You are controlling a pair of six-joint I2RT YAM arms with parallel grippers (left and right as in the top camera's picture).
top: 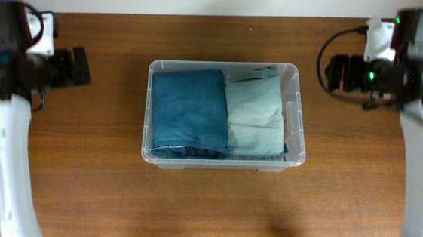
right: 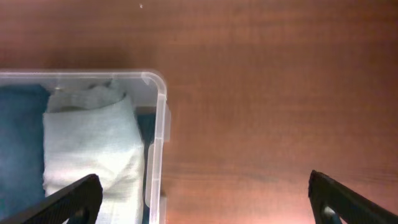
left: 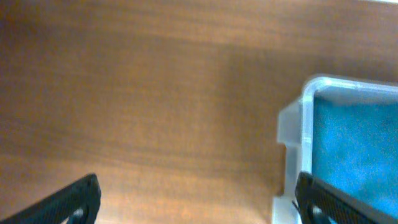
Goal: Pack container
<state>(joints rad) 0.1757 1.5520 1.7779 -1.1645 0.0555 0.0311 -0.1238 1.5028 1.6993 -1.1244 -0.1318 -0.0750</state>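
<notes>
Container [top: 298, 118] sits mid-table [top: 94, 170]; dark blue cloth [top: 188, 109] inside at left, pale cloth [top: 254, 110] at right. Left gripper [top: 79, 66] and right gripper [top: 336, 72] both spread wide, empty, well apart from it.

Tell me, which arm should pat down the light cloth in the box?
Right. The light cloth lies in the half of the container nearer the right gripper, which is open and empty. The left gripper would have to cross the blue cloth first.
</notes>
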